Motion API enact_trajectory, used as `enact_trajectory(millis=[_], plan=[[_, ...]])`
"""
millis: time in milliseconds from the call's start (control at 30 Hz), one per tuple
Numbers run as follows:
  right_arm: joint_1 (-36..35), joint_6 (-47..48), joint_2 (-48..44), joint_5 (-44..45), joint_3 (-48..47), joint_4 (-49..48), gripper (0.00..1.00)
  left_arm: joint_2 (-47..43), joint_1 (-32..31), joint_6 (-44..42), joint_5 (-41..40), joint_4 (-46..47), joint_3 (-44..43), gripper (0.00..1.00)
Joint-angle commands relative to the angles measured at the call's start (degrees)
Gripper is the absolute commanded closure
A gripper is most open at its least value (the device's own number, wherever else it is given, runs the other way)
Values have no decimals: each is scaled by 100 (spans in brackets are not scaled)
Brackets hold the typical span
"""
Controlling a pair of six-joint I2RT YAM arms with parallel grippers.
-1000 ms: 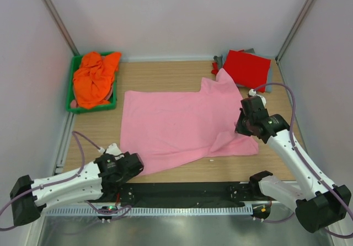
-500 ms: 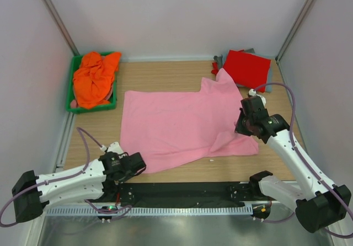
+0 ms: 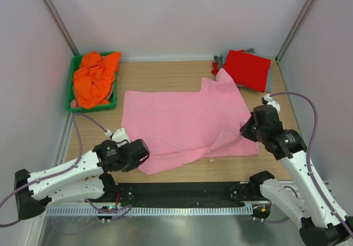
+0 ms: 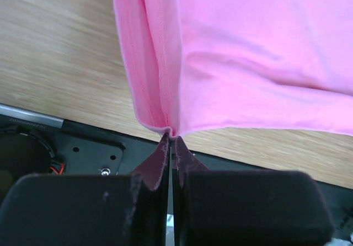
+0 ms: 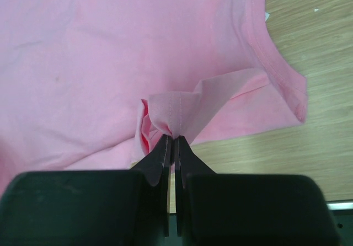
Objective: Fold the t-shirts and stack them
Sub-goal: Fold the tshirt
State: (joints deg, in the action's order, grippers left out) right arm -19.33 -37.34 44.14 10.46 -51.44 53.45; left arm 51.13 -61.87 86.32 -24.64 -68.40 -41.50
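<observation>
The wooden bench [image 3: 165, 72] carries a large light pink cloth t-shirt [image 3: 182, 124], spread almost flat in its middle. The left end effector [image 4: 171, 142], which stood wide a second ago, has now pinched shut on the shirt's near left corner. The right end effector [image 5: 172, 141] keeps its tight hold on a stitched edge at the right side. With both sides held, I think the first fold can begin.

High rear view, wrist views close, seemingly sharing pink t-shirt [image 3: 182, 124]
</observation>
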Motion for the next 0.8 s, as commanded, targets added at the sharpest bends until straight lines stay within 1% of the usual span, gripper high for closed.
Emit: enact_trajectory(millis=[0,100,133,200,333,367,400,467,533,567,600,767], plan=[[35,-203,-160,290,-287,183,99,-366,-10,-274,-593,-849,-569,100],[26,-159,-46,360,-384,201,99,-394,113,-493,-823,-1140,-860,99],[26,-142,-11,386,-410,192,99,-394,261,-746,-823,-1114,-912,99],[26,-124,77,474,-489,174,99,-429,438,-967,-761,-1053,-1001,99],[26,-45,235,869,-665,148,99,-412,1193,-1661,-533,-736,-1036,100],[35,-19,305,922,-726,148,99,-403,1360,-1993,-420,-684,-1045,100],[26,42,358,966,-753,139,99,-376,1657,-2145,-349,-579,-1053,100],[26,95,446,1019,-788,96,99,-324,1931,-2548,-261,-464,-1097,100],[26,148,613,1098,-859,52,99,-210,2422,-2908,-103,-280,-1211,100],[26,166,613,1116,-859,34,99,-157,2425,-2911,-102,-279,-1264,100],[35,175,683,1134,-885,8,99,-104,2651,-3172,2,-175,-1317,100],[26,289,929,1160,-973,-159,99,379,3180,-3780,275,160,-1537,100]])
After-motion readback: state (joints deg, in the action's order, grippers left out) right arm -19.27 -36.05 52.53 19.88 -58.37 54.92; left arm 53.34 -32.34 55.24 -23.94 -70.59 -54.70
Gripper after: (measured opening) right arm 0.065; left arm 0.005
